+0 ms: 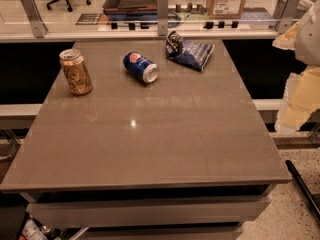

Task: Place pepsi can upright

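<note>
The pepsi can (pixel 140 67), dark blue with a red, white and blue logo, lies on its side on the grey table (pixel 150 134), toward the back middle, with its silver end facing front right. My gripper (pixel 296 104) shows as cream-white parts at the right edge of the camera view, off the table and well to the right of the can. It holds nothing that I can see.
A gold-tan can (pixel 76 72) stands upright at the back left. A dark blue wrinkly snack bag (pixel 189 50) lies at the back right, just to the right of the pepsi can. A glass rail with metal posts (pixel 162 6) runs behind the table.
</note>
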You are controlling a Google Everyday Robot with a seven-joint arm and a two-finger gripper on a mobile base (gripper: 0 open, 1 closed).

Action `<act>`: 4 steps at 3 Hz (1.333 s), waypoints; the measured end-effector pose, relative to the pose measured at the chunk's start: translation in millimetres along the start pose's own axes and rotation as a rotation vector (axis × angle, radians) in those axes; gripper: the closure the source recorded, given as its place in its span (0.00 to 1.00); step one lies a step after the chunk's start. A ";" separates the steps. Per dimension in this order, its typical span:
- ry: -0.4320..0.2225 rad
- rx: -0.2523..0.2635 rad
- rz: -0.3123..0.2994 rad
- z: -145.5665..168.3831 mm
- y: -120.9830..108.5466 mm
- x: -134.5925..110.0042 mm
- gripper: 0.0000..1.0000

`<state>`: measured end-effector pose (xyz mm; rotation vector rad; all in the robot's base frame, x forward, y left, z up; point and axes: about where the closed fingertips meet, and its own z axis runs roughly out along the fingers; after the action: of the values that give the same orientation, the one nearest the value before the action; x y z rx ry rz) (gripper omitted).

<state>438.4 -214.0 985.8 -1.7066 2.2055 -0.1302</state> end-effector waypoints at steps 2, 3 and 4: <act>-0.049 0.010 0.058 -3.4 -7.3 -4.5 0.00; -0.133 0.021 0.154 -5.6 -19.5 -13.8 0.00; -0.202 0.025 0.252 -0.8 -37.4 -35.6 0.00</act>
<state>480.3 -190.4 1004.8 -1.3492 2.2321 0.0741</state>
